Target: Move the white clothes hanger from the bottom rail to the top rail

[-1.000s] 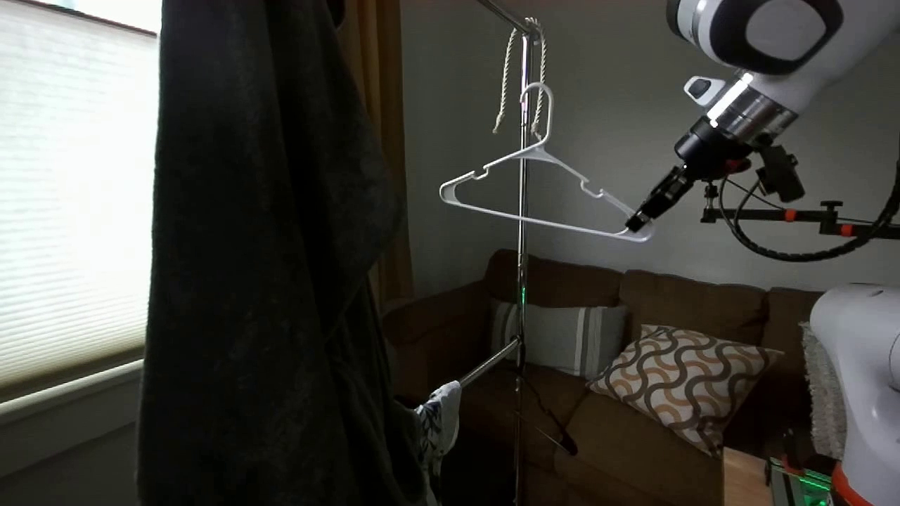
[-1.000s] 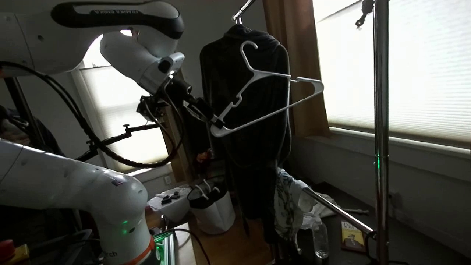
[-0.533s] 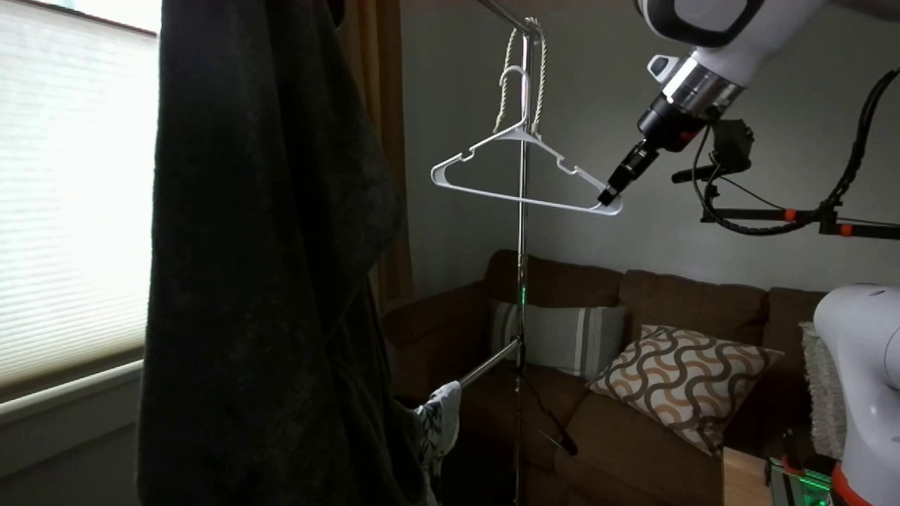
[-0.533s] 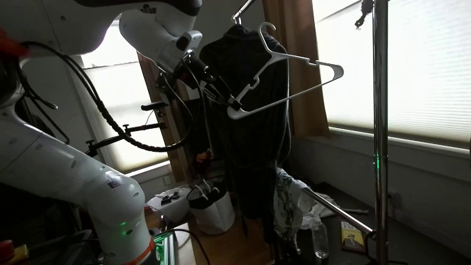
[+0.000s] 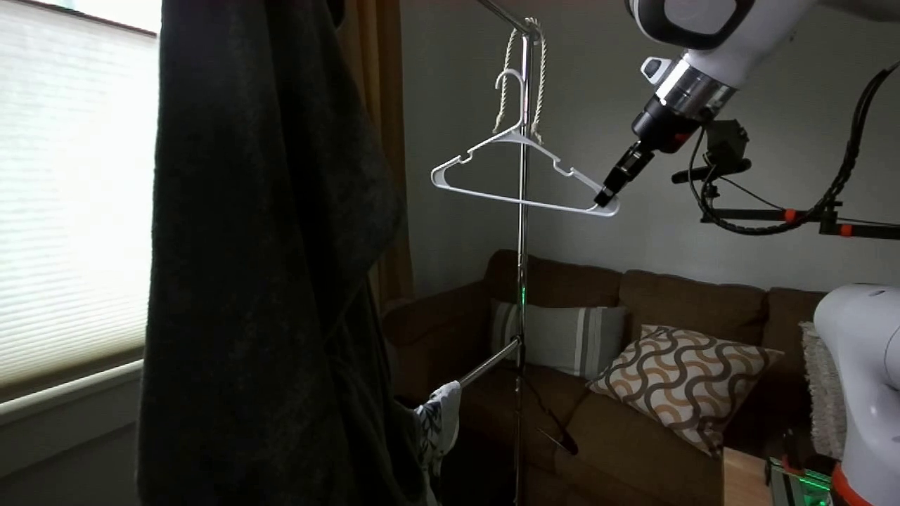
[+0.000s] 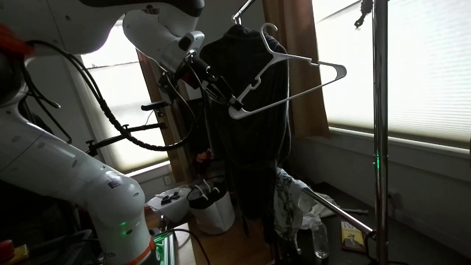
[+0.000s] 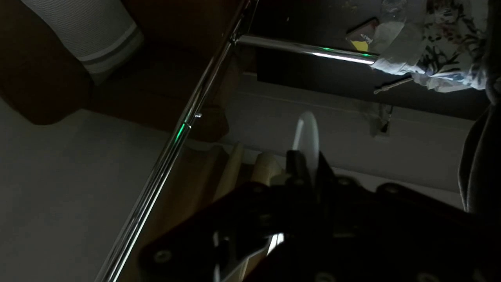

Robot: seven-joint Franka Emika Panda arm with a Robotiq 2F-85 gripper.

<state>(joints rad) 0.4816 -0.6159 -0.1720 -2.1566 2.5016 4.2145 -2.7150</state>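
Observation:
The white hanger is in the air, hook upward, in both exterior views. My gripper is shut on its lower corner; this also shows in an exterior view. In the wrist view the hanger's corner sticks out between the fingertips of my gripper. The top rail also shows in an exterior view. The hook appears lower than this rail and apart from it. The bottom rail runs well below the hanger, also in the wrist view.
A dark garment hangs from the rack, behind the hanger in an exterior view. The rack's chrome post stands nearby, with a rope at its top. A floral cloth hangs on the bottom rail. A brown couch stands beyond.
My gripper and the held hanger have moved upward, leftward in one exterior view and rightward in the other. Over the last half second they have shifted only slightly.

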